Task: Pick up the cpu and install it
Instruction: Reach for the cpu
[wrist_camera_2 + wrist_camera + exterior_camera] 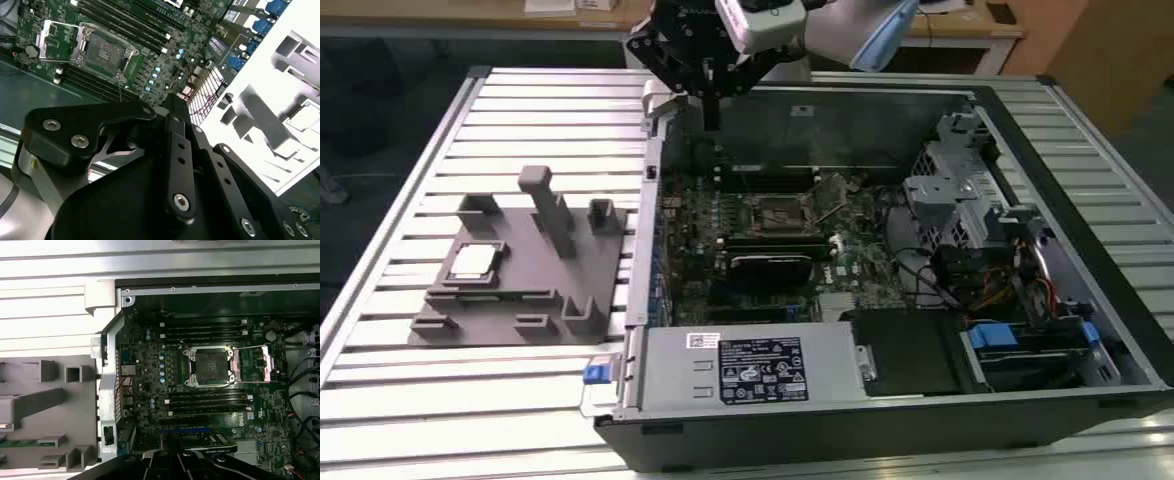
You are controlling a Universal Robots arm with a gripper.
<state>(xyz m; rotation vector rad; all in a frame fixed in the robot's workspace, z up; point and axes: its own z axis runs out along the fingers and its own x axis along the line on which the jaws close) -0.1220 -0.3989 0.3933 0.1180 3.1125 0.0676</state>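
Note:
The cpu is a small silvery square lying flat in a recess of the grey fixture plate, at the exterior view's left, outside the computer case. In the second wrist view the cpu shows as a pale square on that fixture. My gripper hangs above the case's far left corner, well away from the cpu, its fingers shut together on nothing. The motherboard socket lies bare with its metal lid swung open; the socket also shows in the second wrist view.
The open computer case lies on a slatted metal table. Grey posts stand up from the fixture near the cpu. A power supply fills the case's near side, and drive bays and cables the right.

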